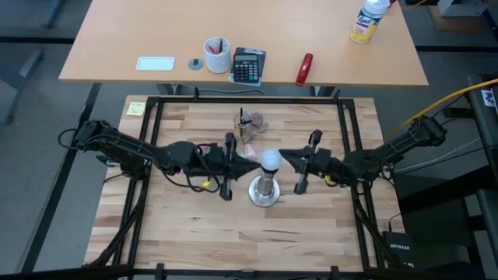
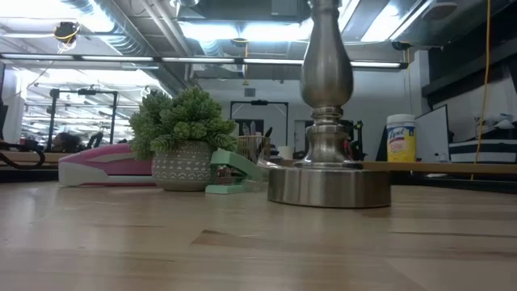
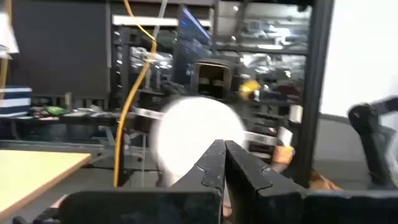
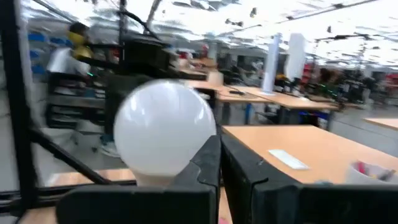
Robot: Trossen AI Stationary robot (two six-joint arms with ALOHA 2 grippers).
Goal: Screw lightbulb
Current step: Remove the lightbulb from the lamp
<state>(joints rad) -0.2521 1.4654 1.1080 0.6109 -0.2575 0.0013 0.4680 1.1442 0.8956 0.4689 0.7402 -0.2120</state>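
The lightbulb sits at the centre of the wooden worktop, upright on top of the silver stand, whose round base lies just toward 6 o'clock from the globe in the high view. Whether its screw base is seated in the socket cannot be told.

The left gripper reaches in from 9 o'clock and stops just beside the bulb; its 2 fingers are pressed together and hold nothing, with the white globe just beyond their tips. The right gripper comes in from 3 o'clock, also just beside the bulb; its 2 fingers are likewise closed on nothing, the globe close ahead of them. Whether either pair of tips touches the glass cannot be told.

In the low view the stand rises out of the frame, so the bulb is hidden there. Behind it stand a small potted plant, a pink stapler and a green clip-like object.

On the far desk, toward 12 o'clock, lie a calculator, a cup of pens, a red object and a wipes canister.
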